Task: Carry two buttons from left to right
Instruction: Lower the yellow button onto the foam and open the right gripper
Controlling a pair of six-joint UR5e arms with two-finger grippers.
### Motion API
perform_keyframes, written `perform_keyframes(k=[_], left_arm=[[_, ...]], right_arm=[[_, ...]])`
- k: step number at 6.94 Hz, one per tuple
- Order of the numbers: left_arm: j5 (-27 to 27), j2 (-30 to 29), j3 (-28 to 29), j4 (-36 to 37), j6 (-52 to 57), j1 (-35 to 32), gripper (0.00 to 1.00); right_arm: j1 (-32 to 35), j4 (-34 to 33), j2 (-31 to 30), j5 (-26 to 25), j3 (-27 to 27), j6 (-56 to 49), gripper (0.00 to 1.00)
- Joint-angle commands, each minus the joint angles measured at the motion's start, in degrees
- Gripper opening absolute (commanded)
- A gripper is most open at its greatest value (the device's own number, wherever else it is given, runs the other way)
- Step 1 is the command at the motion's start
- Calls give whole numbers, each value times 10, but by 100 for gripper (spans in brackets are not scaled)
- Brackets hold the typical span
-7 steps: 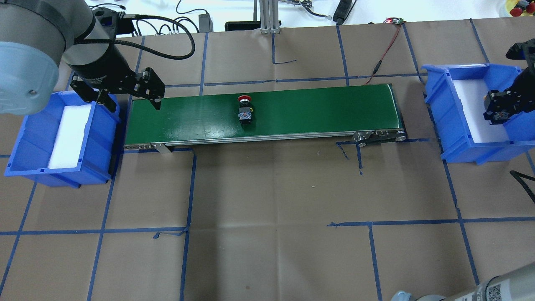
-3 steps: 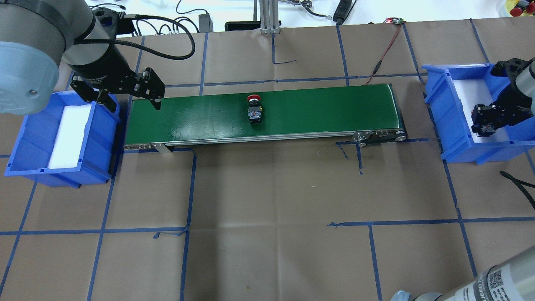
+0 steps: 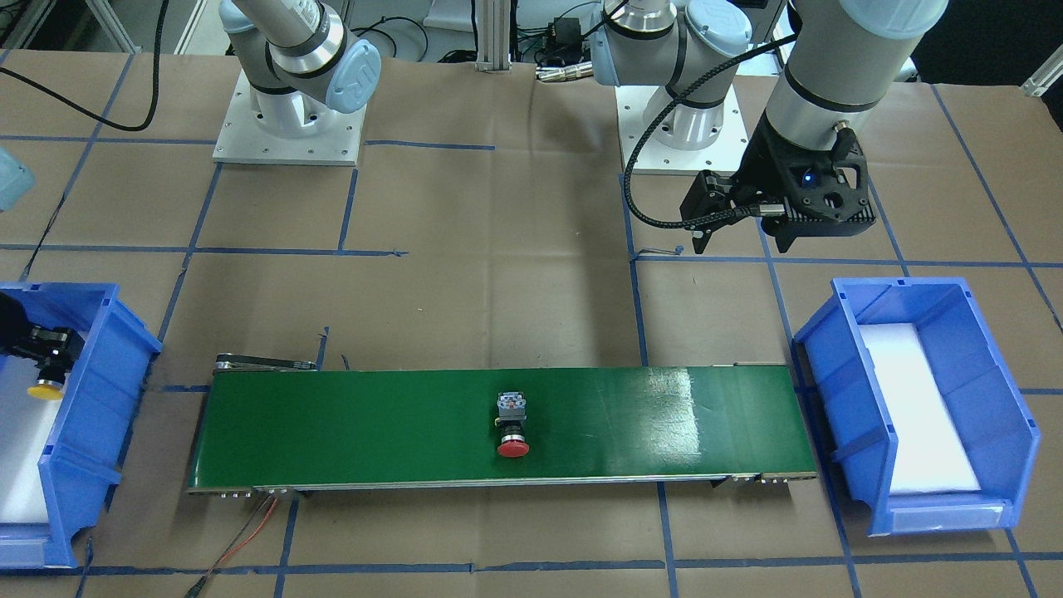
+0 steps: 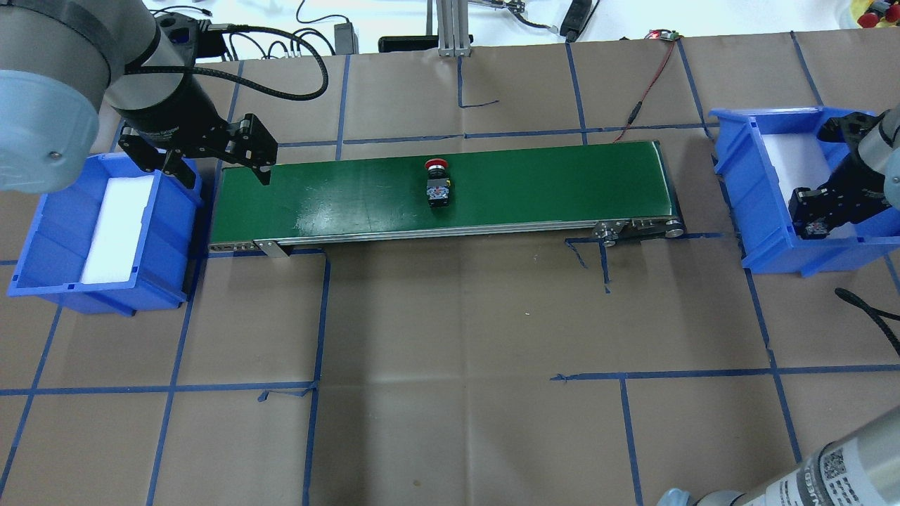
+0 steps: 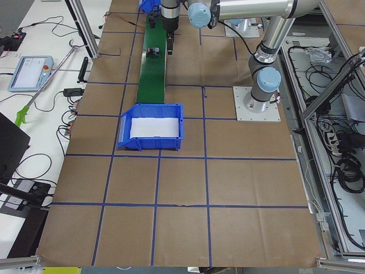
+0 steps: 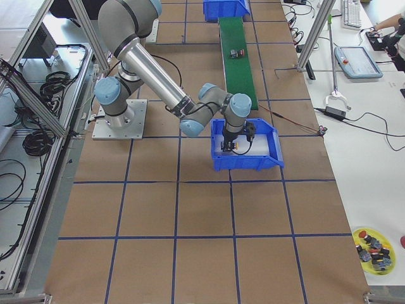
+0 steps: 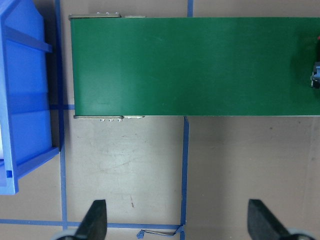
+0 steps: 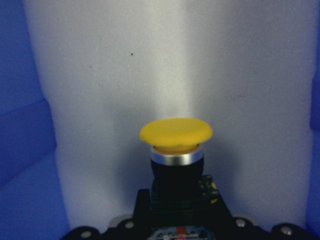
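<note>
The red button [image 4: 437, 184] lies on its side near the middle of the green conveyor belt [image 4: 562, 183]; it also shows in the front view [image 3: 512, 428] and at the right edge of the left wrist view [image 7: 316, 75]. My left gripper [image 4: 221, 176] is open and empty, hovering by the belt's left end, next to the left blue bin [image 4: 42, 239]. My right gripper [image 4: 819, 214] is shut on the yellow button [image 8: 175, 132], held on its side just above the white foam inside the right blue bin [image 4: 759, 183]. The yellow cap also shows in the front view [image 3: 46, 389].
The left bin holds only a white foam pad [image 4: 116, 228]. A red cable [image 4: 647, 88] runs from the belt's far right end to the table's back. Blue tape lines cross the brown table [image 4: 450, 351].
The red button has travelled right along the belt. My right gripper with the yellow button has moved down toward the bin's foam. The left gripper has not moved.
</note>
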Motion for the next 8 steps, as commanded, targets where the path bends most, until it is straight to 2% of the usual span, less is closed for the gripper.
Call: perform_keyframes(k=[1, 3, 4, 6, 8], left_arm=[[0, 0, 0, 0, 0, 0, 100], [0, 0, 0, 0, 0, 0, 100], [0, 0, 0, 0, 0, 0, 100], [0, 0, 0, 0, 0, 0, 100], [0, -1, 0, 0, 0, 0, 100]], right_arm=[[0, 0, -1, 4, -6, 1, 98], [1, 3, -14, 3, -25, 3, 99], [5, 13, -30, 3, -68, 4, 99], [54, 16, -54, -2, -138, 6, 99], [125, 48, -89, 0, -156, 103, 99]])
